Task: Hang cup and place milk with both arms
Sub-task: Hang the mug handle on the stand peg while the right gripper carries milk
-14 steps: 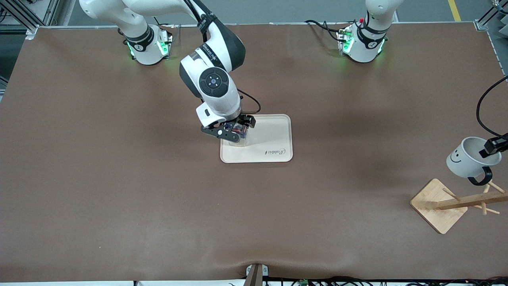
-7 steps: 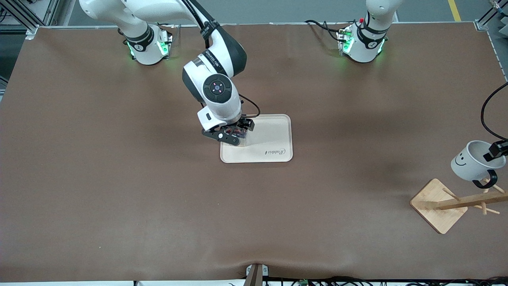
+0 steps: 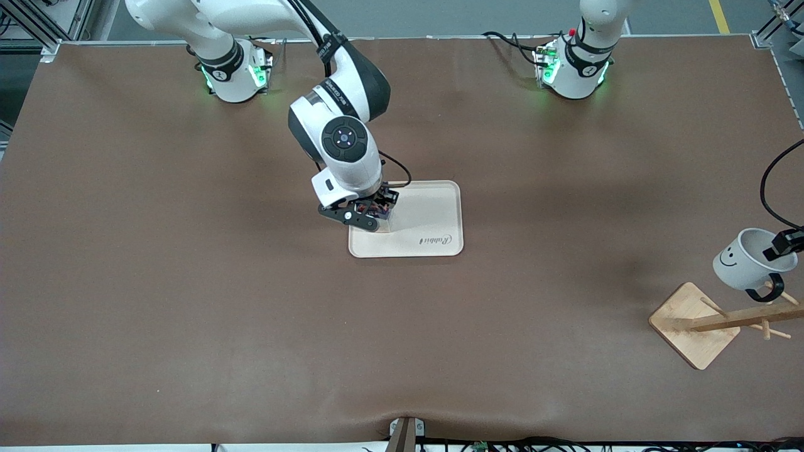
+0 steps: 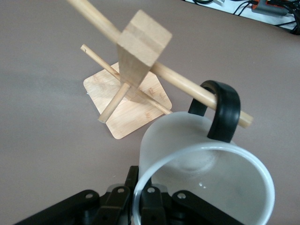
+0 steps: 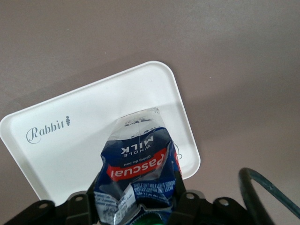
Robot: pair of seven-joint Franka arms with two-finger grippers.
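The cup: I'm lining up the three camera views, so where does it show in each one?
Front view: the cup hangs in the left gripper over the wooden rack, at the left arm's end of the table.
Left wrist view: the cup fills the foreground, its black handle around a rack peg.
Right wrist view: not in it.
Shared landmark: the wooden rack.

one cup (image 3: 743, 262), one milk (image 5: 139, 176), one tray (image 3: 433, 220), one rack (image 3: 716, 320).
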